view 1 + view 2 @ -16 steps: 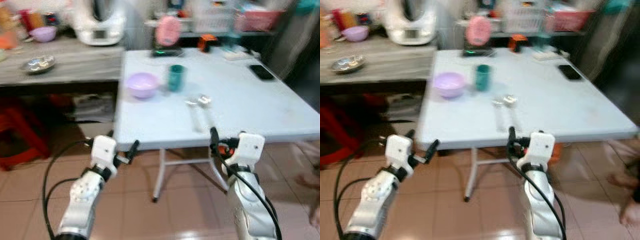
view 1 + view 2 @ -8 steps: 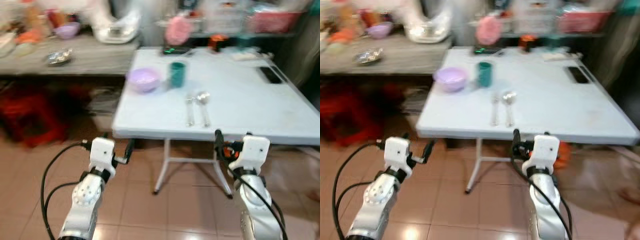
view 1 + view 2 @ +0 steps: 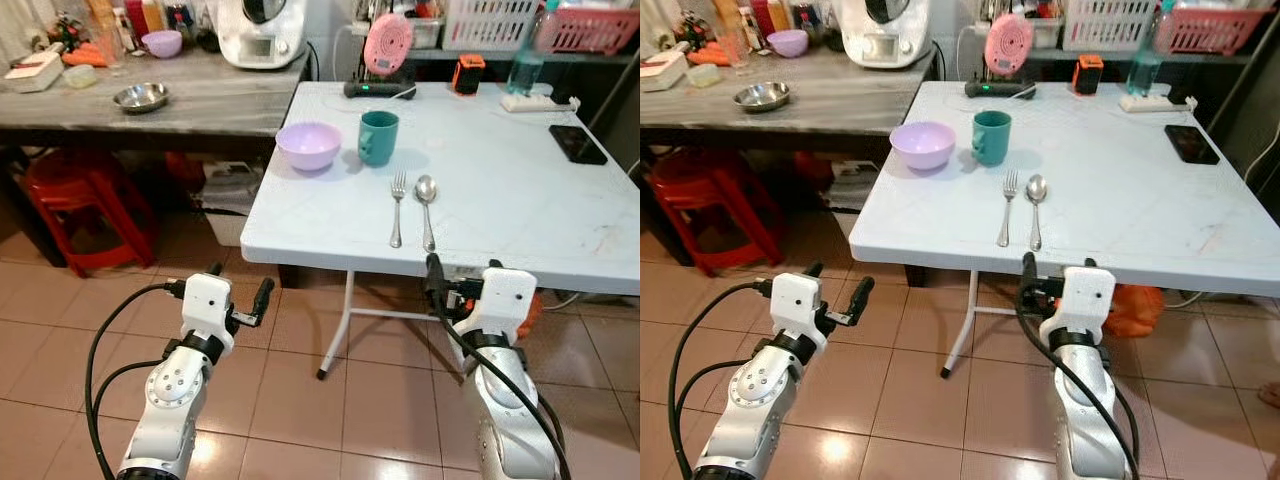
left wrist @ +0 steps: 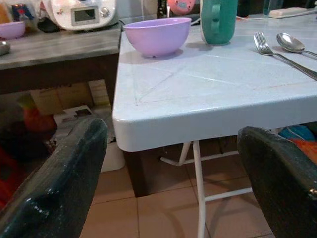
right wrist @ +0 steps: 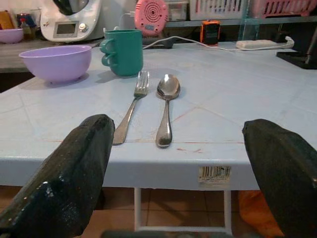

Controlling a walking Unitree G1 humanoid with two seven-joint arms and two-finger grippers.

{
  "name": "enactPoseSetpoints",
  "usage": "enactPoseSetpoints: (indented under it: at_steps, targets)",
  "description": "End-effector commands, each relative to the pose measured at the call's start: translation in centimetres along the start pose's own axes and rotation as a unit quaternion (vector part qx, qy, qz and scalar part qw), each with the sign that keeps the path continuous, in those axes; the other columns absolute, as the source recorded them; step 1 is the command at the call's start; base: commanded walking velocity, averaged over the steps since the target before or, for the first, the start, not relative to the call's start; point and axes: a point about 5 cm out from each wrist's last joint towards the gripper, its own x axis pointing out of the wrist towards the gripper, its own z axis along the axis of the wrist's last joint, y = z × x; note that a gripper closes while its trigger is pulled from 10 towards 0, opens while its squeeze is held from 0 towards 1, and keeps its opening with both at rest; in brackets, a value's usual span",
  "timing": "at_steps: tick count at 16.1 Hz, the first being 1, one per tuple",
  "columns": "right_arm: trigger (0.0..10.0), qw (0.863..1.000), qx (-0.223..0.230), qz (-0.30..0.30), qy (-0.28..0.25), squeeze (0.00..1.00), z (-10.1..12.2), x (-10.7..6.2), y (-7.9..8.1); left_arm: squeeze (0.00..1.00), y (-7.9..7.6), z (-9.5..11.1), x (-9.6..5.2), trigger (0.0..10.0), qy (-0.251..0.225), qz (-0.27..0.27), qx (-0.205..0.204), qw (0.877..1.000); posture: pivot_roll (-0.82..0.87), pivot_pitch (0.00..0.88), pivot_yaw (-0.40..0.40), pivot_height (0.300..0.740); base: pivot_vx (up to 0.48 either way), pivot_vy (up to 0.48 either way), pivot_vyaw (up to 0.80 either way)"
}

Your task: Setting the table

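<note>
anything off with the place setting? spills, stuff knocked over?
Nothing stands out. The purple bowl and green mug stand upright side by side; the fork and spoon lie parallel in front of them on the dry white table.

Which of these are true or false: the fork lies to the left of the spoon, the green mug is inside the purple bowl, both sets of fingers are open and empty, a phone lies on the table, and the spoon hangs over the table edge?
1. The fork lies left of the spoon. True.
2. The green mug is inside the purple bowl. False: it stands upright on the table, to the right of the bowl.
3. The left gripper and right gripper have open, empty fingers. True.
4. A phone lies on the table. True, near its far right side.
5. The spoon hangs over the table edge. False: it lies wholly on the tabletop.
</note>
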Motion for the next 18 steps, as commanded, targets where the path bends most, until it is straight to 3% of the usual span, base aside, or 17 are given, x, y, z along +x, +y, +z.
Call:
enactPoseSetpoints:
  at_steps: [1, 14, 18]
  targets:
    - [10.0, 1.0, -0.002, 0.003, -0.008, 0.0, 0.32, -0.04, 0.08, 0.0, 0.14, 0.44, 0.1, 10.0, -0.006, -0.003, 0.001, 1.0, 0.01, 0.0, 0.031, 0.74, 0.0, 0.0, 0.0]
    - [10.0, 0.999, -0.011, 0.023, -0.019, 0.0, 0.7, -0.29, 0.51, 0.0, -0.02, 0.75, 0.54, 10.0, -0.011, -0.007, -0.001, 1.0, 0.0, 0.0, 0.035, 0.74, 0.334, 0.0, 0.0]
    - [10.0, 0.999, -0.013, 0.026, -0.025, 0.0, 0.9, -0.3, 0.63, 0.0, -0.1, 0.83, 0.64, 10.0, -0.012, -0.009, -0.002, 1.0, 0.0, 0.0, 0.036, 0.74, 0.367, 0.0, 0.58]
